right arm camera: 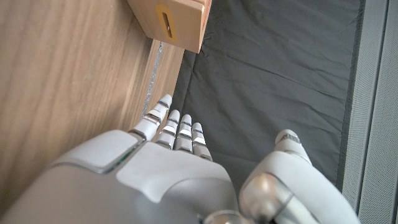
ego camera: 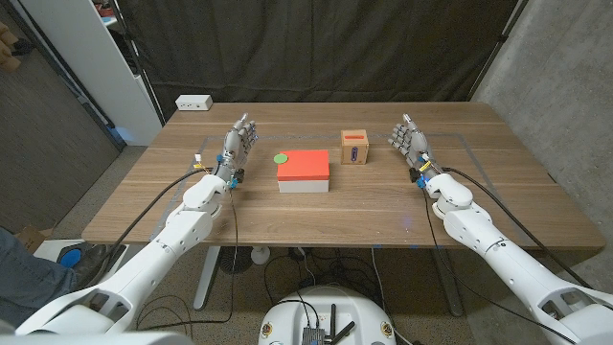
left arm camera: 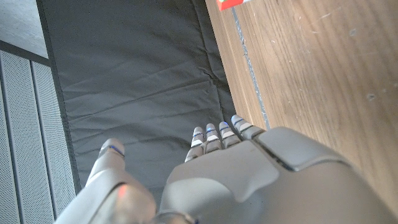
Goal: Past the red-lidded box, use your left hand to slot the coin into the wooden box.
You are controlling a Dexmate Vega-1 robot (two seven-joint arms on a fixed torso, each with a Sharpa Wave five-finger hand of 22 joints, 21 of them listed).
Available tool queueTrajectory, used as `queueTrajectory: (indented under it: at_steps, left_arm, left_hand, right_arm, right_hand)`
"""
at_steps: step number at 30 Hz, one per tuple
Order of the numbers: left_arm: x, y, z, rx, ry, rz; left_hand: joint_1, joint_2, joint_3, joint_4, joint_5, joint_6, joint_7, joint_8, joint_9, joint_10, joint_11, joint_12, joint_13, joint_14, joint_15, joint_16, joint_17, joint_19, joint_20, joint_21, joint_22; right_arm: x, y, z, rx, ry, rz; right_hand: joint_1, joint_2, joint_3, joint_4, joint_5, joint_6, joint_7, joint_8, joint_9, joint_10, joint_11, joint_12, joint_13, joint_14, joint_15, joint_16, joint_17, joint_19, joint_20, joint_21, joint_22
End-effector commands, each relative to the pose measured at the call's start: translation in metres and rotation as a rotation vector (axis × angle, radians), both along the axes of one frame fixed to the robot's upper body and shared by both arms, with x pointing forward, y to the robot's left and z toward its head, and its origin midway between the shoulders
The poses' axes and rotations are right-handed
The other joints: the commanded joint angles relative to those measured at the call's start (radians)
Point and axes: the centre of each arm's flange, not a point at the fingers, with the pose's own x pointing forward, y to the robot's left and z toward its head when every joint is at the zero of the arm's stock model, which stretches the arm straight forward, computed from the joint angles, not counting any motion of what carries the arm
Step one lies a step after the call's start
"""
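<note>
- Table (ego camera: 383, 216) is the biggest thing, made of wood, and all the other things sit on it.
- Left hand (ego camera: 239, 142) stands on its edge at the left side of the table. Its fingers are straight and apart, and it holds nothing.
- Right hand (ego camera: 410, 141) stands the same way at the right side. Its fingers are apart too, and it is empty.
- Red-lidded box (ego camera: 304, 172) sits in the middle of the table, between the two hands. It is white with a red lid.
- Wooden box (ego camera: 354, 149) is smaller. It sits just past the red-lidded box, a bit to its right and nearer the right hand. It has a red strip on top, and a dark slot shows on its front face. The right wrist view shows another slot, on its side, up close.
- Coin (ego camera: 280, 158) is the smallest thing. It is a green disc lying flat on the far left corner of the red-lidded box. The left hand is near it but not touching it.
- Nothing looks done yet, I think. The coin is on the red lid, not in the wooden box.
- What is left, I think: the left hand has to pick up the coin, carry it over to the wooden box, and push it into the slot.
</note>
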Motion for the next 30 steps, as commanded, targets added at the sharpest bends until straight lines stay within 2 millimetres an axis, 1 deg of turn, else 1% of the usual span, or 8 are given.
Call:
queueTrajectory:
  at_steps: [1,14,16,20,25,28,29,30]
  left_arm:
    - [-0.005,0.006,-0.003,0.01,0.007,0.004]
    - [-0.007,0.009,-0.002,0.039,0.057,0.052]
    - [-0.009,0.01,-0.002,0.04,0.081,0.067]
    - [-0.012,0.008,-0.001,0.053,0.113,0.106]
    - [-0.017,0.009,0.0,0.053,0.127,0.149]
    - [-0.02,0.01,0.0,0.056,0.14,0.165]
    - [-0.021,0.011,0.0,0.059,0.147,0.166]
    - [-0.021,0.012,0.001,0.063,0.154,0.163]
  left_hand:
    - [0.002,-0.008,0.006,0.001,0.004,0.001,0.007,0.005,0.005,-0.001,-0.003,0.005,0.005,-0.001,0.001,0.005,0.005,-0.005,-0.091,0.004,0.004]
    - [0.011,0.012,0.011,-0.001,0.006,0.054,-0.013,0.013,0.005,0.053,-0.026,0.017,0.005,0.052,-0.011,0.013,0.005,0.043,-0.047,0.017,0.005]
    - [0.012,0.019,0.012,-0.003,0.006,0.095,-0.021,0.015,0.006,0.098,-0.043,0.023,0.005,0.115,-0.021,0.023,0.007,0.125,0.01,0.039,0.008]
    - [0.013,0.018,0.012,-0.01,0.007,0.153,-0.031,0.013,0.007,0.202,-0.039,0.036,0.006,0.286,-0.033,0.053,0.009,0.274,0.045,0.07,0.01]
    - [0.011,0.019,0.014,-0.009,0.007,0.213,-0.019,0.014,0.008,0.34,-0.04,0.057,0.008,0.445,-0.029,0.077,0.011,0.407,0.039,0.103,0.018]
    - [0.008,0.022,0.016,-0.007,0.007,0.248,-0.012,0.013,0.008,0.494,-0.046,0.085,0.01,0.59,-0.036,0.104,0.013,0.502,0.036,0.137,0.029]
    - [0.005,0.023,0.016,-0.005,0.007,0.255,-0.011,0.011,0.009,0.539,-0.022,0.09,0.01,0.652,-0.036,0.117,0.014,0.536,0.043,0.152,0.034]
    - [0.005,0.024,0.017,-0.005,0.006,0.26,-0.015,0.01,0.008,0.585,-0.022,0.096,0.011,0.706,-0.044,0.128,0.014,0.581,0.057,0.171,0.037]
  right_arm:
    - [-0.008,0.006,-0.01,0.017,0.011,-0.027]
    - [-0.017,0.001,-0.014,0.024,0.006,-0.046]
    - [-0.017,0.001,-0.015,0.025,0.009,-0.045]
    - [-0.016,0.001,-0.015,0.025,0.005,-0.042]
    - [-0.015,0.0,-0.016,0.031,-0.002,-0.037]
    - [-0.017,0.0,-0.016,0.03,-0.014,-0.042]
    - [-0.018,0.0,-0.015,0.025,-0.019,-0.045]
    - [-0.018,0.0,-0.015,0.026,-0.021,-0.045]
  right_hand:
    - [0.007,0.004,0.008,0.001,0.007,0.006,0.029,0.005,0.005,0.014,-0.001,0.009,0.0,-0.001,0.009,0.008,0.001,0.011,0.002,0.005,0.005]
    - [0.009,0.014,0.01,-0.003,0.006,0.013,0.027,0.007,0.005,0.02,-0.002,0.009,-0.007,0.002,0.011,0.009,-0.001,0.013,0.005,0.005,0.005]
    - [0.009,0.015,0.01,-0.004,0.006,0.014,0.026,0.007,0.005,0.021,-0.002,0.009,-0.008,0.002,0.009,0.009,-0.002,0.013,0.005,0.006,0.005]
    - [0.01,0.018,0.01,-0.005,0.006,0.014,0.026,0.007,0.005,0.02,0.0,0.009,-0.009,0.003,0.011,0.009,-0.002,0.014,0.006,0.006,0.005]
    - [0.01,0.019,0.01,-0.005,0.005,0.015,0.025,0.007,0.006,0.021,0.001,0.009,-0.01,0.003,0.013,0.009,-0.003,0.014,0.007,0.006,0.005]
    - [0.011,0.021,0.011,-0.006,0.005,0.017,0.024,0.007,0.006,0.022,0.0,0.009,-0.011,0.005,0.011,0.01,-0.003,0.014,0.008,0.006,0.005]
    - [0.011,0.022,0.011,-0.007,0.005,0.019,0.024,0.008,0.006,0.023,-0.001,0.009,-0.012,0.005,0.013,0.01,-0.004,0.015,0.008,0.006,0.005]
    - [0.011,0.022,0.011,-0.007,0.005,0.019,0.024,0.008,0.006,0.023,-0.001,0.009,-0.012,0.006,0.013,0.01,-0.004,0.017,0.009,0.007,0.005]
